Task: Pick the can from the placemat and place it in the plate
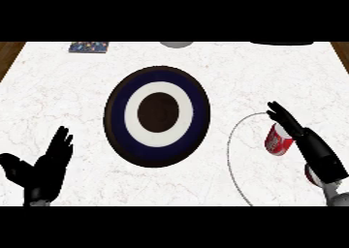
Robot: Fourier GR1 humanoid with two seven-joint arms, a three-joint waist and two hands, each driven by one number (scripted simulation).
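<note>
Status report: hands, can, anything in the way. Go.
Left hand open, resting lower left. Right hand open, beside can. Can on placemat, right of plate. Nothing between them.

The left hand (41, 169) and the right hand (309, 143) are both matte black, each with slender fingers and a thicker thumb branching off a broad palm, and just behind the right hand's wrist a smooth, rounded pale grey forearm (345, 197) begins.
</note>
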